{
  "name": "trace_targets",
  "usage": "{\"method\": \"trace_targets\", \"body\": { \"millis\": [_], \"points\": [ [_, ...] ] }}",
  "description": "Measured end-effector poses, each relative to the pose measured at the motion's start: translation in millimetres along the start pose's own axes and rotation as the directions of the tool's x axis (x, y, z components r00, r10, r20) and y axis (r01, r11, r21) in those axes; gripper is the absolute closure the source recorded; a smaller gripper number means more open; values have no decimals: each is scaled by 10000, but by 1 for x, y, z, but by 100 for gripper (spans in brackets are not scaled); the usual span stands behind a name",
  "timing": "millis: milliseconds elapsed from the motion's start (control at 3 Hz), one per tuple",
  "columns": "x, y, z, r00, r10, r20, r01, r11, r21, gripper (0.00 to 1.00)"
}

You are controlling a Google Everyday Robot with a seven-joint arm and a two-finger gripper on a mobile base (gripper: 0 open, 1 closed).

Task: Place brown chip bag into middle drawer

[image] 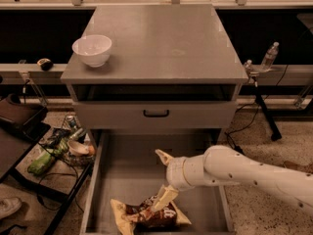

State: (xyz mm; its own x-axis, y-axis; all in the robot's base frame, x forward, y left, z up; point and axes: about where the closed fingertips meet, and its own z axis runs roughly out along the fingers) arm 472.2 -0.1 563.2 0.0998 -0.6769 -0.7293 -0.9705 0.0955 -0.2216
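In drawer (122,175): one bag (146,215), one gripper (161,179)

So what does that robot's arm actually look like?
The arm is a smooth, cream-white rounded tube with small dark dots along it and a thin ring seam at the wrist. Its gripper, over the wide grey open drawer, has two pale, tapered fingers. No cables show.

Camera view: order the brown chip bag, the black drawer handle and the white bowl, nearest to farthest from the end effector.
1. brown chip bag, just below the end effector, in the open drawer.
2. black drawer handle, above it on the drawer front.
3. white bowl, upper left on the cabinet top.
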Motion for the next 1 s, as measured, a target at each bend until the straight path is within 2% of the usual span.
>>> {"method": "trace_targets", "body": {
  "millis": [333,667,1000],
  "points": [
    [-35,49,-44,9868,844,-1381,-937,9937,-622,0],
    [-57,62,-96,9547,709,-2890,-1009,9908,-900,0],
    [-89,23,-177,8983,298,-4383,-244,9995,179,0]
  ]
}}
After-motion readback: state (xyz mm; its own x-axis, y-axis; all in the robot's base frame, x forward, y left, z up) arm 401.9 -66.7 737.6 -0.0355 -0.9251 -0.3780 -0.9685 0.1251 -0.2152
